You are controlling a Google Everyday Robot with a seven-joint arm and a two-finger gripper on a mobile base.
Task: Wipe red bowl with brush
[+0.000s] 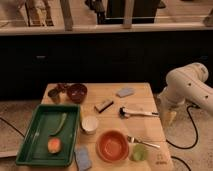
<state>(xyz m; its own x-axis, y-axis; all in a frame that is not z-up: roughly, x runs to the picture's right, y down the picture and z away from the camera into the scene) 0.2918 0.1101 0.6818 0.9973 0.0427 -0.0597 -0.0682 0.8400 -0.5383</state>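
A wooden counter (pixel 145 97) stands in a dim room before a run of dark cabinets, with the robot's pale arm (pixel 187 85) reaching in from beyond the right edge. The gripper (pixel 171 118) hangs well above the counter just off that right edge, about halfway along it; whether it is open or closed cannot be told here. The brush (pixel 140 113) lies flat on the right half of the counter, its long axis running nearly parallel to the front edge. Its dark head points toward the middle and the pale handle reaches toward the right edge. The handle's free end is therefore the nearest part, below the gripper and on its inward side. Taking it would probably call for a move inward and down, closing across the handle rather than along it. The red bowl (pixel 112 146) sits near the front edge, forward of the brush head, between a white cup (pixel 89 124) and a fork (pixel 143 143).
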